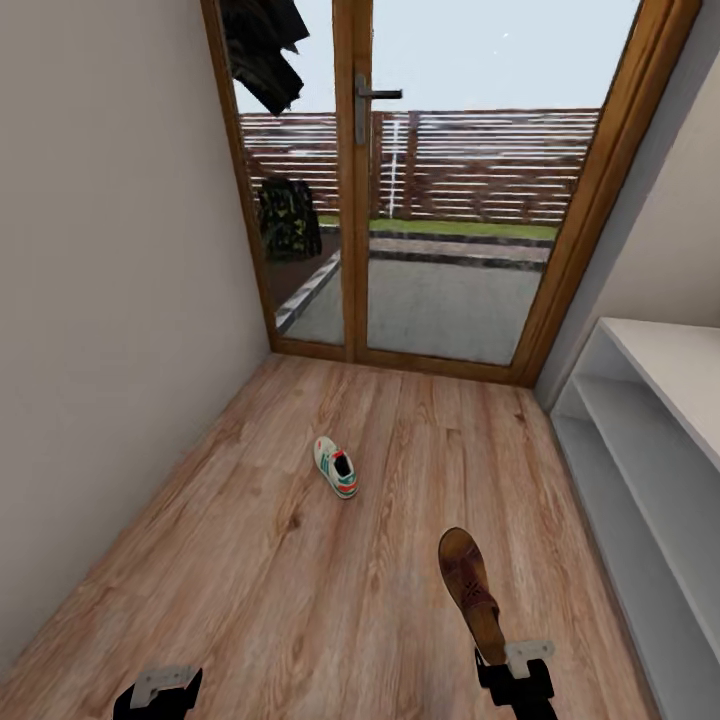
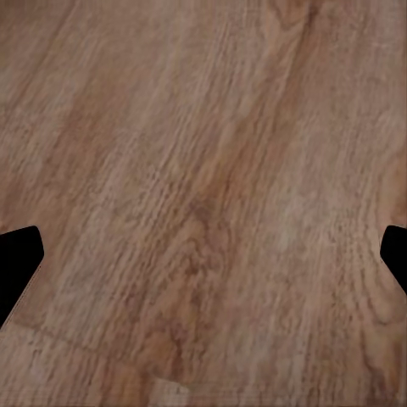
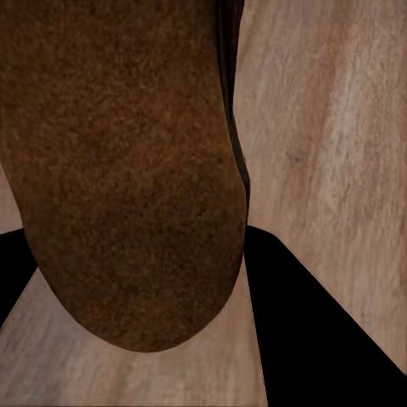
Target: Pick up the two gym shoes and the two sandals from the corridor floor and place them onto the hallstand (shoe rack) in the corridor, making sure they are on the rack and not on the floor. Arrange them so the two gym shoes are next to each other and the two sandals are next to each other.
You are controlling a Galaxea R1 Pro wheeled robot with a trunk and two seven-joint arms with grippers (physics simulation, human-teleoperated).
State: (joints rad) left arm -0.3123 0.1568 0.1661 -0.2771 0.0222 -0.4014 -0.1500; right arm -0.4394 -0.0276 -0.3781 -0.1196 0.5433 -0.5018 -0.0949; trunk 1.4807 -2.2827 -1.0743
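One gym shoe (image 1: 336,468), white with teal stripes and a red-orange heel, lies on the corridor floor (image 1: 250,560) near the middle. A brown sandal (image 1: 468,588) points away from me, its heel end at my right gripper (image 1: 515,668), which is shut on it. In the right wrist view the sandal (image 3: 127,170) sits between the dark fingers (image 3: 314,339) of that gripper (image 3: 153,292), with floor behind. My left gripper (image 1: 158,690) is low at the left, open, with bare planks between its fingertips (image 2: 17,259). The white hallstand (image 1: 650,440) runs along the right wall.
A wood-framed glass door (image 1: 440,200) with a dark handle (image 1: 372,100) closes the corridor ahead. A plain wall (image 1: 110,300) bounds the left side. Dark clothing (image 1: 262,45) hangs at the upper left.
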